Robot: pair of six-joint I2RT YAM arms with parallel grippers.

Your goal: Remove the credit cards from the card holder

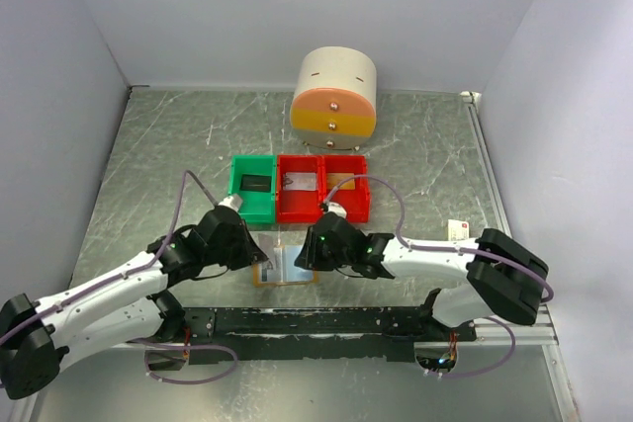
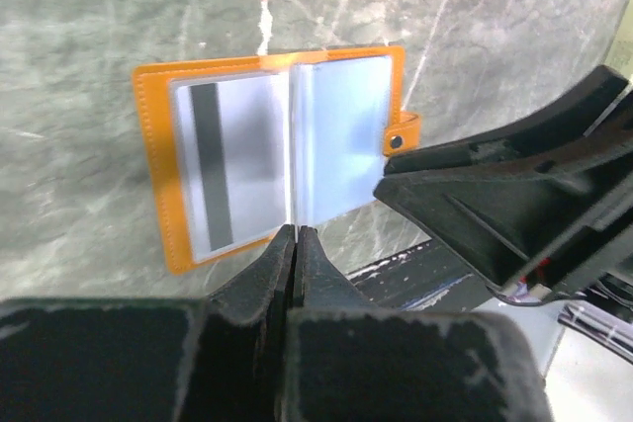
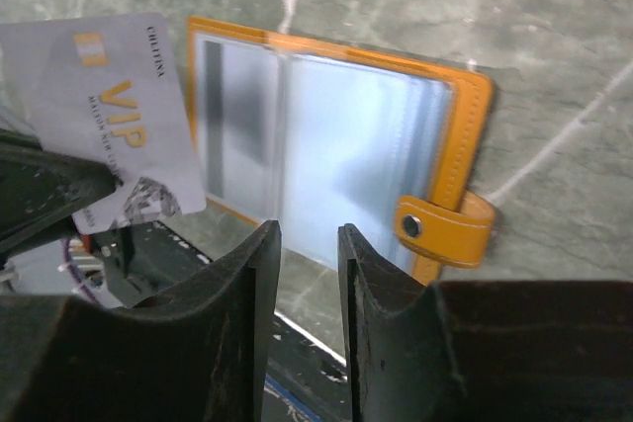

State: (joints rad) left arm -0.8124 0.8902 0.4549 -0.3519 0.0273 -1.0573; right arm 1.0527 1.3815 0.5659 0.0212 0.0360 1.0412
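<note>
A grey marbled surface [image 1: 148, 145] carries the open orange folding card holder [image 3: 346, 135]. The left hand [image 2: 296, 239] clenches a thin grey plastic VIP card [image 3: 109, 106]; the right hand [image 3: 310, 254] stands released, empty.

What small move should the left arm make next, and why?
Probably carry the silver VIP card sideways off the card holder and lay it on the table. The left gripper is shut on it, and it looks fully out of its pocket. A striped card sits in a holder pocket, so that gripper must be freed.
</note>
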